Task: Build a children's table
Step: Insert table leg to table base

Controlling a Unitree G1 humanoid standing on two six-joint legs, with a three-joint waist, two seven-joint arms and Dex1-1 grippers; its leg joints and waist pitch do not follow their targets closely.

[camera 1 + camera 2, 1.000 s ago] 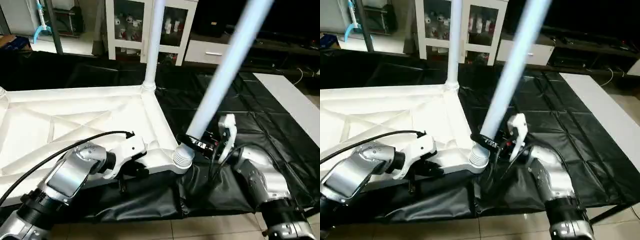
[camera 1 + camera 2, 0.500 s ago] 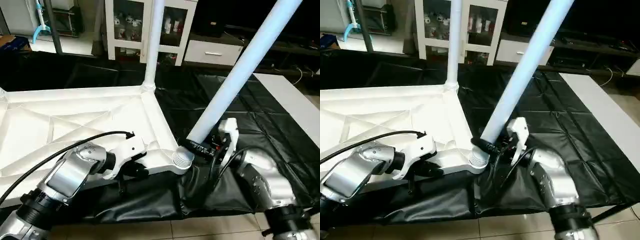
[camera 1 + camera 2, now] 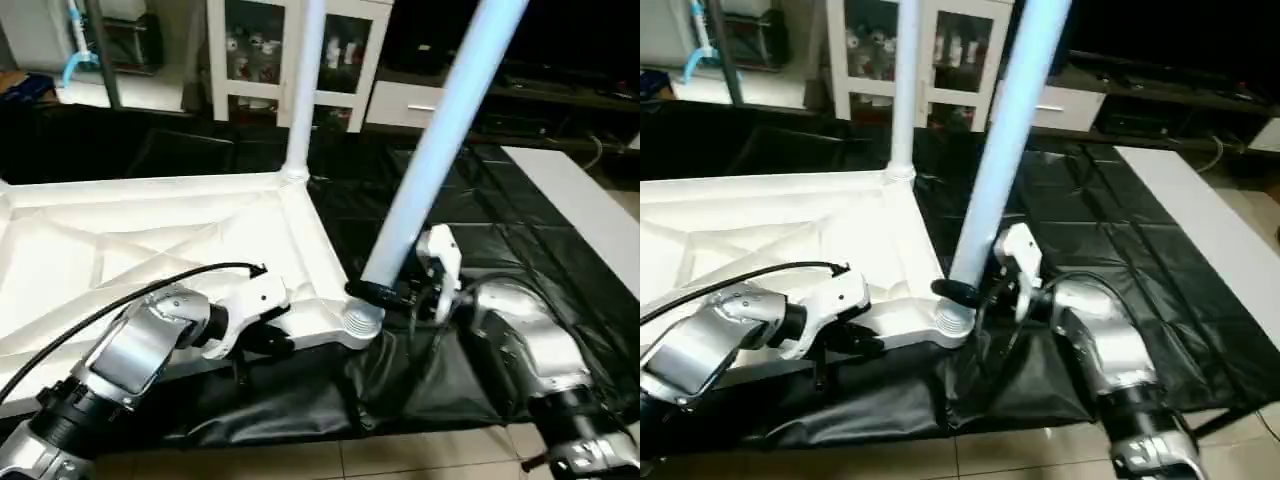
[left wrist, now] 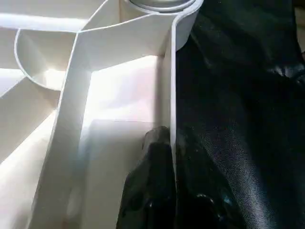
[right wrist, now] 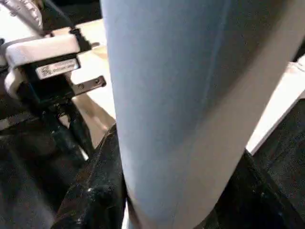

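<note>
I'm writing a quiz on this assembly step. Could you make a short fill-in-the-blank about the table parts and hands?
The right hand is shut on the tilted ___ near its threaded end.
The left hand grips the ___ of the table top.
A second leg stands ___ in the far corner socket.
Under the table top lies a ___ sheet.

Missing words: leg; edge; upright; black

**Near corner crowded, middle of the top open**

Leaning leg rises toward one o'clock from the near corner socket, right gripper clamped round its base. Upright leg blocks twelve o'clock. Left gripper pinches the top's rim. Ribbed underside at ten o'clock lies open.
</note>
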